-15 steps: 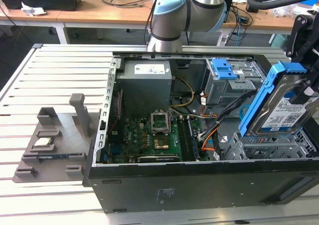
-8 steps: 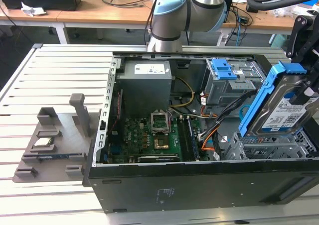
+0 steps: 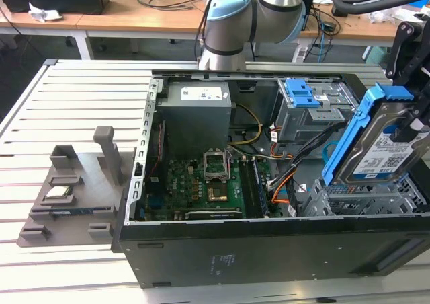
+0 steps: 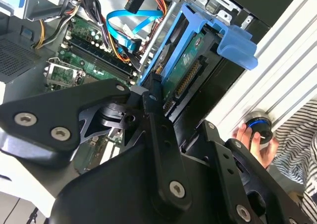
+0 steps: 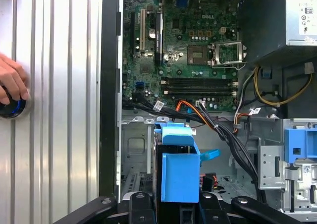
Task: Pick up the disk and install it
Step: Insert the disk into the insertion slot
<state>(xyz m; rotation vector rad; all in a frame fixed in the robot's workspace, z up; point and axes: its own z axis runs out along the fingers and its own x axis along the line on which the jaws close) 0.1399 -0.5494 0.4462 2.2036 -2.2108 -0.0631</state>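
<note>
My gripper (image 3: 411, 109) is shut on the disk (image 3: 386, 149), a silver drive with a white and blue label and blue plastic rails. It holds the disk tilted on edge above the metal drive cage (image 3: 363, 200) at the exterior view's right end of the open computer case (image 3: 269, 250). In the second wrist view the black fingers (image 4: 154, 92) clamp the disk (image 4: 190, 70) by its sides. In the first wrist view the disk's blue rail (image 5: 181, 169) stands between the jaws of the gripper (image 5: 173, 204), over the cage floor (image 5: 136, 144).
Inside the case are the grey power-supply box (image 3: 198, 112), the motherboard (image 3: 215, 183), a blue-latched drive bay (image 3: 306, 102) and loose cables (image 3: 282, 183) beside the cage. A grey fixture (image 3: 74, 190) with a small chip (image 3: 58, 192) sits outside. A person's hand (image 5: 10, 85) rests on a round knob.
</note>
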